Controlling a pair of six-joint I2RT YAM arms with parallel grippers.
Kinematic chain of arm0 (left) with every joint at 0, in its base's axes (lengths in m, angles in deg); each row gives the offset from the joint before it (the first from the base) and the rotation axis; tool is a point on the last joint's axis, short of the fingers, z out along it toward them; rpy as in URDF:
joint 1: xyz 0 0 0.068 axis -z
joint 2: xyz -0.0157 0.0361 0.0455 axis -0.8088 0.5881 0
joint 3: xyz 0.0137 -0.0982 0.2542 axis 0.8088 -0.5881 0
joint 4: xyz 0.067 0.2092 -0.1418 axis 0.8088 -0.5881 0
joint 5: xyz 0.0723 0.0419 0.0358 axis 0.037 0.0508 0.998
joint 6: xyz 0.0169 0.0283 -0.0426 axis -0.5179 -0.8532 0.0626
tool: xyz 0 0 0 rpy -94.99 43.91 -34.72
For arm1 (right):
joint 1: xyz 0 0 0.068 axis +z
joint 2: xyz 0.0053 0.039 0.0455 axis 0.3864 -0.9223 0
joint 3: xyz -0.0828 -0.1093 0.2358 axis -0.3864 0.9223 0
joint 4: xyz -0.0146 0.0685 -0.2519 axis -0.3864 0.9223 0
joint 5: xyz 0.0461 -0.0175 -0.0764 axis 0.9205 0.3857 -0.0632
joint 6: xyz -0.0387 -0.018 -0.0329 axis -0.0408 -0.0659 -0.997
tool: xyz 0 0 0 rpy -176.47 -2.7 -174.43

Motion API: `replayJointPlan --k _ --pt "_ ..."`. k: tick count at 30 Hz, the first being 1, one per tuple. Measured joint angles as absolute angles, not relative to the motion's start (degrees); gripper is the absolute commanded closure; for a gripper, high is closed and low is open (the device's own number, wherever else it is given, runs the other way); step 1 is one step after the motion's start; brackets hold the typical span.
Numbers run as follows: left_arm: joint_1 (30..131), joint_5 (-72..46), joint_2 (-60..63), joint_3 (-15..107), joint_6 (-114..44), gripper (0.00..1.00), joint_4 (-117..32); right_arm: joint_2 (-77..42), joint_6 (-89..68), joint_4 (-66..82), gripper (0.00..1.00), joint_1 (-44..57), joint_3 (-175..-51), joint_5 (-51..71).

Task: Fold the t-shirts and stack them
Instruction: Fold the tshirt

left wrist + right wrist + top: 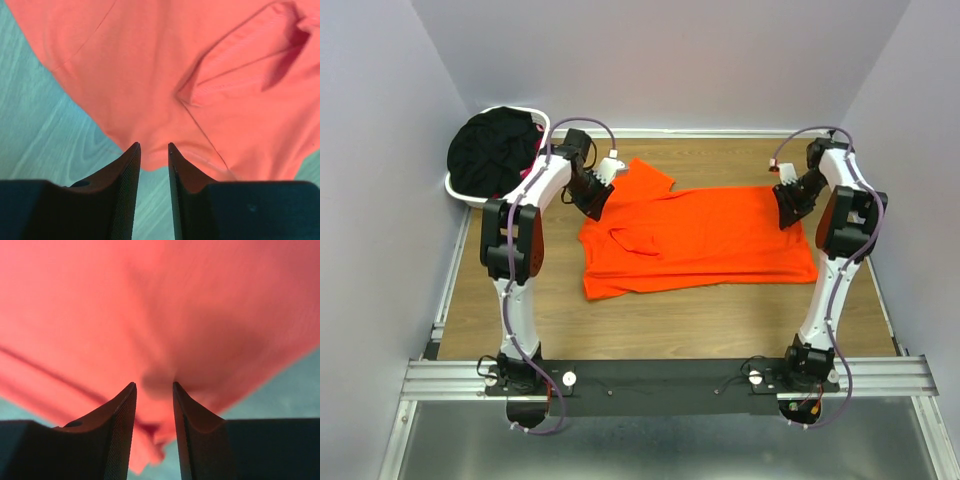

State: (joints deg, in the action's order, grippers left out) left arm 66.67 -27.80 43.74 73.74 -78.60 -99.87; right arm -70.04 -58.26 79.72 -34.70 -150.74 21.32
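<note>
Top view: orange t-shirt point(700, 235) lies spread crosswise on the wooden bench point(670, 320), centre of frame, mostly flat w/ a sleeve pointing to the upper left and a loose fold of cloth on its left part. Left hand point(593, 197) sits at the shirt's upper-left edge, just beside that sleeve; right hand point(792, 205) sits at the shirt's upper-right corner. White laundry basket point(460, 190), upper left of frame against the wall, holds a heap of black t-shirts point(490, 150); a bit of pink cloth point(528, 172) shows at the basket's right rim. Left wrist view: the two dark fingers point(125, 175) stand apart w/ a clear gap; the gap shows the shirt's edge at the tips and bare bench below, nothing clamped. Orange cloth fills the upper and right parts of that frame, a seam and a raised fold at centre right. Right wrist view: fingers point(122, 415) likewise apart, not clamped on anything; orange cloth, blurred, fills most of the frame and shows through the gap, w/ bench visible at lower right and lower left. Whether the fingertips touch the cloth cannot be told in either wrist view.
</note>
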Motion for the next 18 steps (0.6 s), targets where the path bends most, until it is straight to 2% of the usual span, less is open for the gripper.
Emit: replayJointPlan --k 7,12,15,18 --pt "65.51 -26.64 50.5 77.44 -75.8 0.66 -98.36 -75.81 -54.41 78.76 0.6 -34.31 -159.2 20.67" --pt "64.2 -25.09 58.78 88.93 -74.82 0.67 -98.86 -80.51 -51.79 78.84 0.59 -33.89 -168.25 19.6" --pt "63.61 -24.26 63.94 97.46 -73.94 0.67 -99.67 -83.31 -49.71 77.58 0.41 -33.26 -173.86 18.83" --pt "63.19 -22.88 66.72 103.4 -73.42 0.62 -100.28 -84.62 -48.32 75.67 0.26 -32.78 -176.9 18.48"
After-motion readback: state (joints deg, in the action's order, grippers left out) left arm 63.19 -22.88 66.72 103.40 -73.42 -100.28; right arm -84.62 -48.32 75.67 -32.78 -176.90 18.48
